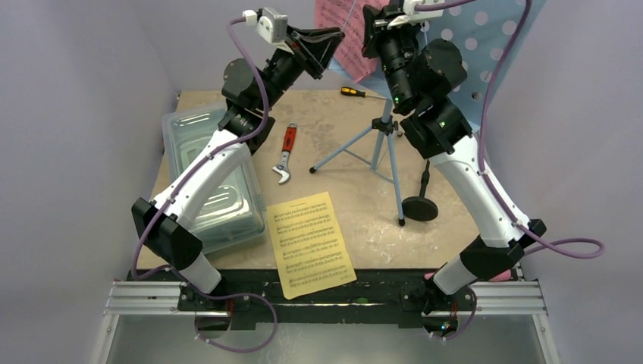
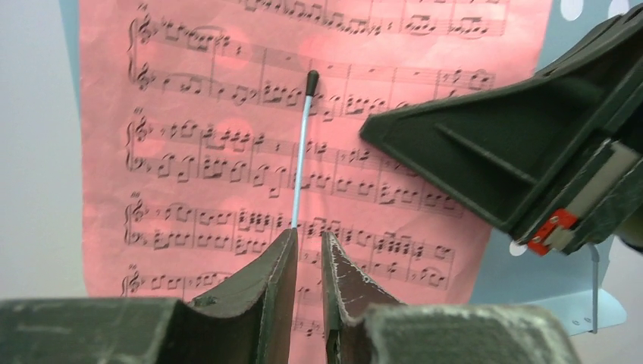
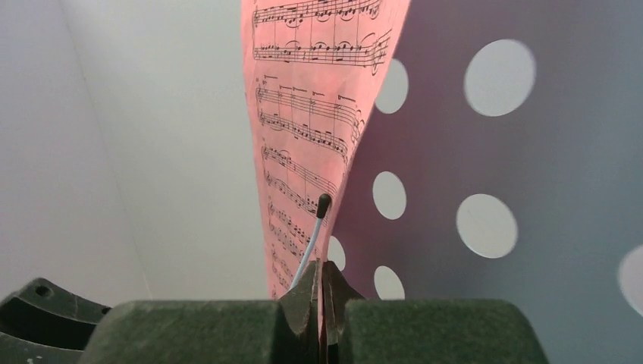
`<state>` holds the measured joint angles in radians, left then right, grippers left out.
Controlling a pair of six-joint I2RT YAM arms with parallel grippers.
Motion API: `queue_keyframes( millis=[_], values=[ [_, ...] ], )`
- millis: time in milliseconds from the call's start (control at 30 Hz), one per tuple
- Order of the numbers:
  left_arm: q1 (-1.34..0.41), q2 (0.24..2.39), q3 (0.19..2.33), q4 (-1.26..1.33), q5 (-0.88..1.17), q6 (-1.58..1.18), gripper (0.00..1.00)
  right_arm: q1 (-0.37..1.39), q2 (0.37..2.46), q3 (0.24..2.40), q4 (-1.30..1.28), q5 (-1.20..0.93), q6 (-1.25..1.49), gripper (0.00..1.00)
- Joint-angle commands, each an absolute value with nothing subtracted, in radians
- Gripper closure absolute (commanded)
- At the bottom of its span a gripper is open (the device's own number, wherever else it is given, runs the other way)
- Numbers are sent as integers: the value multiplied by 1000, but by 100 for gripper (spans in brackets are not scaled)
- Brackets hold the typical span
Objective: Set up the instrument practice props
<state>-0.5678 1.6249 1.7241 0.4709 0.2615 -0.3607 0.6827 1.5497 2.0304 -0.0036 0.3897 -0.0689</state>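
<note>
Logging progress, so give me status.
Right gripper shut on pink sheet-music page at light blue perforated music stand. Left gripper slightly open beside thin blue wire. Yellow music sheet on table. Nothing blocking.

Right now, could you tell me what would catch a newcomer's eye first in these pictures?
The left gripper and right gripper both sit high at the far edge, where a pink sheet-music page hangs against the light blue perforated music stand. The right one's fingers look shut on the page's edge. On the table, a yellow sheet-music page lies flat near the front, with a red-handled wrench just beyond it.
</note>
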Motion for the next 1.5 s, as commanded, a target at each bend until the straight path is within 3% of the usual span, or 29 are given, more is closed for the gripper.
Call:
queue_keyframes(
  millis=[0, 33, 200, 500, 600, 733, 833, 933, 1067, 1133, 1300, 1467],
  values=[
    [-566, 1580, 1725, 511, 261, -385, 81, 688, 1568, 2090, -68, 370, -121, 100],
    [-566, 1574, 1718, 509, 259, -384, 79, 688, 1566, 2090, -73, 395, -117, 100],
    [-566, 1510, 1663, 443, 252, -372, 65, 689, 1528, 2061, -82, 450, -103, 72],
    [-562, 1323, 1492, 131, 140, -335, 38, 690, 1446, 2109, -263, 439, -62, 36],
    [-555, 1286, 1460, 27, 129, -300, 33, 690, 1394, 2099, -341, 383, -51, 21],
    [-555, 1253, 1422, -53, 102, -246, 31, 690, 1323, 2060, -406, 351, -40, 9],
    [-555, 1217, 1355, -27, 79, -242, 29, 690, 1265, 2028, -465, 286, -12, 6],
    [-554, 1186, 1285, -17, 68, -231, 29, 690, 1164, 1875, -480, 40, 28, 2],
    [-554, 1135, 1164, -16, 8, -192, 29, 694, 994, 1474, -394, -405, 75, 2],
    [-553, 1116, 1105, 14, -55, -182, 28, 704, 905, 1255, -295, -468, 129, 2],
    [-550, 1129, 1085, 2, -120, -212, 28, 731, 766, 871, -158, -379, 249, 2],
    [-552, 1189, 1064, 2, -72, -327, 28, 733, 833, 627, -15, -264, 448, 2]
  ],
)
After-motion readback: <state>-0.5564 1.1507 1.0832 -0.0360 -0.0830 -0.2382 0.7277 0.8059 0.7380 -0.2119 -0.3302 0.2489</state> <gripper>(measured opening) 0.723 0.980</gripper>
